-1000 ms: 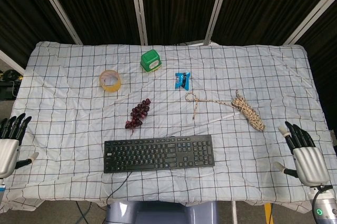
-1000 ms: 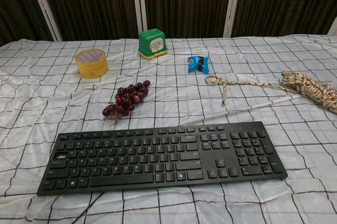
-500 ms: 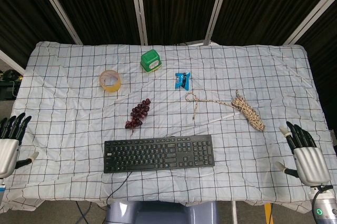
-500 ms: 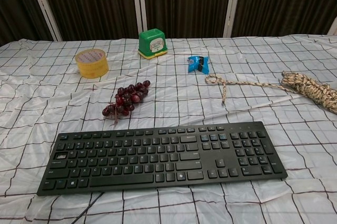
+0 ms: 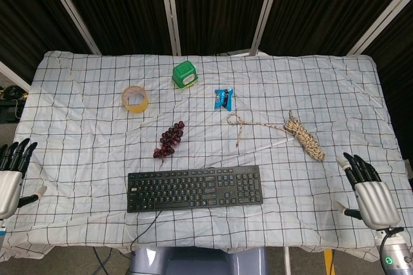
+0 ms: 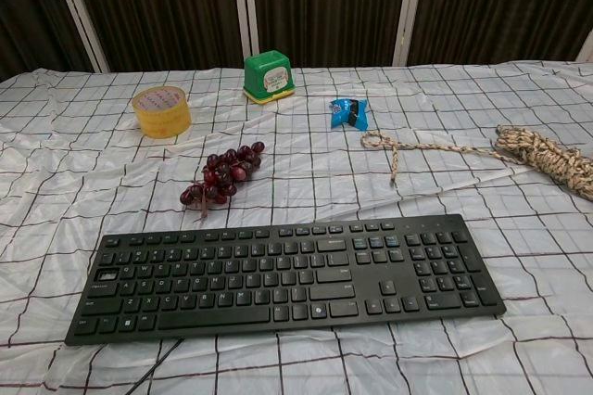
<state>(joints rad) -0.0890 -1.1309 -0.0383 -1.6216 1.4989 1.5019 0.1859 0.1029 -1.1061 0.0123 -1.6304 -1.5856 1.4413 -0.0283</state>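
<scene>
My left hand (image 5: 11, 178) hangs at the table's near left edge, fingers straight and apart, holding nothing. At the near right edge my right hand (image 5: 368, 191) is the same, open and empty, a little below the end of the coiled rope (image 5: 303, 134). Neither hand shows in the chest view. A black keyboard (image 5: 195, 188) lies at the front centre between them. Beyond it sit a bunch of dark grapes (image 5: 169, 139), a yellow tape roll (image 5: 135, 99), a green box (image 5: 184, 74) and a small blue packet (image 5: 223, 99).
The table wears a white cloth with a black grid (image 5: 77, 113), wrinkled in places. The keyboard's cable (image 6: 153, 369) drops off the front edge. Dark panels with white frames stand behind the table. In the chest view the rope (image 6: 547, 158) runs off to the right.
My right hand has shifted slightly left and toward the front edge. The left hand has barely moved. Nothing on the table has changed.
</scene>
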